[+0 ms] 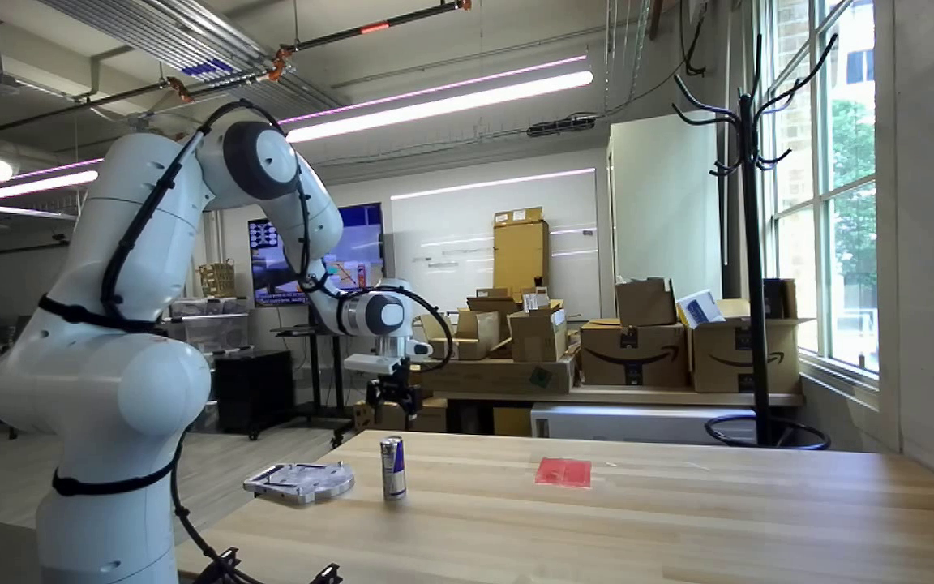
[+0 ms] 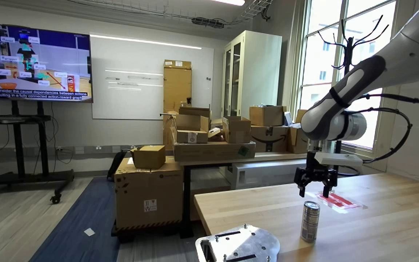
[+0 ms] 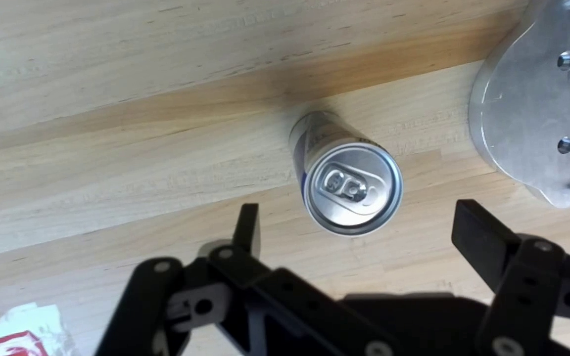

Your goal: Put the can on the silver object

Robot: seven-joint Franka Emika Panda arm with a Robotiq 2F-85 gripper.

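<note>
Wrist view: a small drinks can [image 3: 347,175] was stood upright on a pale wooden table [image 3: 117,198], with a flat silver plate [image 3: 537,113] placed between two and three o'clock from it, near but apart. A red packet [image 3: 23,341], partly cut off, was seen at eight o'clock. The black pincer [image 3: 362,230] was spread wide. In both exterior views, it was held at twelve o'clock from the can, clear of its top.

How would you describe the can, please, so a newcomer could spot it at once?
On the wooden table, look between the flat silver object and the flat red item. The can stands upright there; unlike those low neighbours, it is a slim cylinder with a pull tab on top.
</note>
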